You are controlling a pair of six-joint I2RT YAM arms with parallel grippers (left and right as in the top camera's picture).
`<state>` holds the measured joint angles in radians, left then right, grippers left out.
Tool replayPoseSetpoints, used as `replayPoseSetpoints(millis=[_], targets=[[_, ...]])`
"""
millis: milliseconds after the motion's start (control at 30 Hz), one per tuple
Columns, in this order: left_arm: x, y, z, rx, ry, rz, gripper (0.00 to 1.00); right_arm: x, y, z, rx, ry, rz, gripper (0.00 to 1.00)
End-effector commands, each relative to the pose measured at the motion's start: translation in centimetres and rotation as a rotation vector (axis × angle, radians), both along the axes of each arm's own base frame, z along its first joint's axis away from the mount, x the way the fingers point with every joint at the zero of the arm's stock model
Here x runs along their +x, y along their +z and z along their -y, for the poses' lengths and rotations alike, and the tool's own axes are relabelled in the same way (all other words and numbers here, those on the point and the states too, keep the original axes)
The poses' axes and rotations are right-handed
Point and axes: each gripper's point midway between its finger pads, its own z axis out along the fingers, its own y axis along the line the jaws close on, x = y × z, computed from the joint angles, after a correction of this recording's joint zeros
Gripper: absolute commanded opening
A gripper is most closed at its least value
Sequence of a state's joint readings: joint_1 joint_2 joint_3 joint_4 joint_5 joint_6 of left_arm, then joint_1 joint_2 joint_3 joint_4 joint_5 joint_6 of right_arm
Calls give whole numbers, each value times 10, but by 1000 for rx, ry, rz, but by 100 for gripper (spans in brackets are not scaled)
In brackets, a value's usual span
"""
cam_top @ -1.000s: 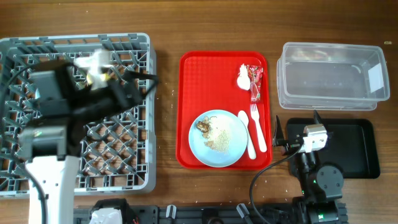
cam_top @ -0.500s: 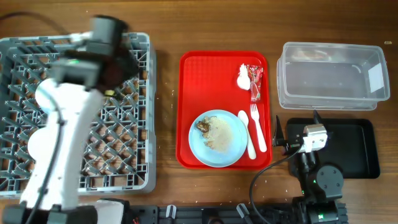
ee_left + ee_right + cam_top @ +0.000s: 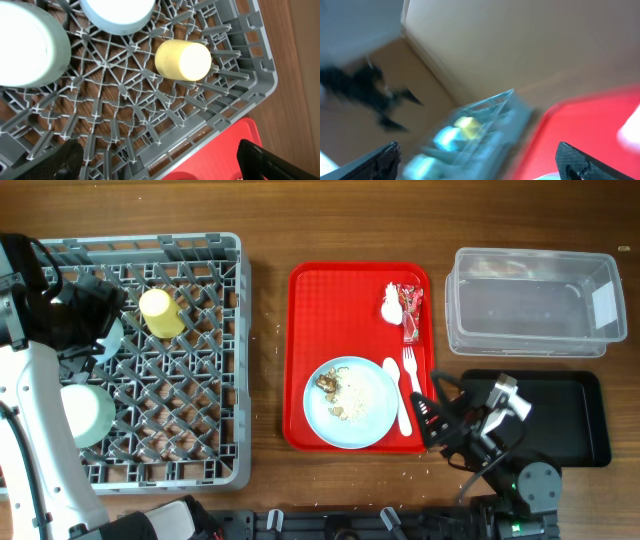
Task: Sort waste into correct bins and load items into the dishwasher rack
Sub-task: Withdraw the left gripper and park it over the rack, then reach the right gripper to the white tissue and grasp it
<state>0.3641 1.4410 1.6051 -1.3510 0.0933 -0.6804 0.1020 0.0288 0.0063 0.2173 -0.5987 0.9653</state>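
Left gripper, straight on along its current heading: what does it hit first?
Probably the floor of the large grey plastic lattice rack, near its rim, beside the yellow-green cup rather than on it. The left gripper is open, pointing down; depth is unclear.

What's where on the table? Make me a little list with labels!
rack: cup, bowl, second bowl
red tray: plate with scraps, fork, spoon, wrapper, tissue
tub: looks empty
black tray: looks empty
left gripper: open, holding nothing
right gripper: open, holding nothing
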Motion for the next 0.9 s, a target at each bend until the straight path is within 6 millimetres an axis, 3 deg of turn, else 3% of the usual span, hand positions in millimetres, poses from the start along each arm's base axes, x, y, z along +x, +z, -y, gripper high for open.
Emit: replayPoseSetpoints(millis=[0,33,67,100,167,233,267,300,333,367,433,467,533,567,600,633,667,700,767,867], targets=[[2,6,4,-25,4,24,100,7,41,28,525,-35,-167,100],[1,6,4,-25,4,23,100,1,73,44,584,-87,-24,100],[1,6,4,-25,4,24,100,-2,91,55,615,-128,34,100],[1,6,4,-25,4,23,100,-5,117,60,527,-199,133,100],[1,6,4,-25,4,24,100,7,143,58,243,-317,173,100],[1,6,4,-24,4,23,100,37,152,53,-50,-385,105,100],[1,6,4,-24,4,23,100,65,152,45,-240,-360,5,100],[1,6,4,-25,4,24,100,93,142,26,-391,-237,-102,100],[1,6,4,-25,4,24,100,107,136,13,-471,-144,-145,100],[1,6,4,-25,4,24,100,137,115,-4,-603,-23,-269,100],[1,6,4,-25,4,24,100,162,84,-11,-738,19,-405,100],[1,6,4,-25,4,24,100,185,54,-16,-812,24,-518,100],[1,6,4,-24,4,23,100,215,16,-27,-815,47,-587,100],[1,6,4,-25,4,24,100,222,-5,-30,-809,61,-637,100],[1,6,4,-25,4,24,100,225,-21,-32,-811,78,-676,88],[1,6,4,-25,4,24,100,230,-42,-31,-821,80,-723,85],[1,6,4,-25,4,24,100,237,-74,-26,-871,62,-786,85],[1,6,4,-25,4,24,100,235,-97,-28,-913,96,-818,84],[1,6,4,-24,4,23,100,231,-136,-29,-977,127,-891,71],[1,6,4,-24,4,23,100,235,-173,-25,-1084,82,-930,65]])
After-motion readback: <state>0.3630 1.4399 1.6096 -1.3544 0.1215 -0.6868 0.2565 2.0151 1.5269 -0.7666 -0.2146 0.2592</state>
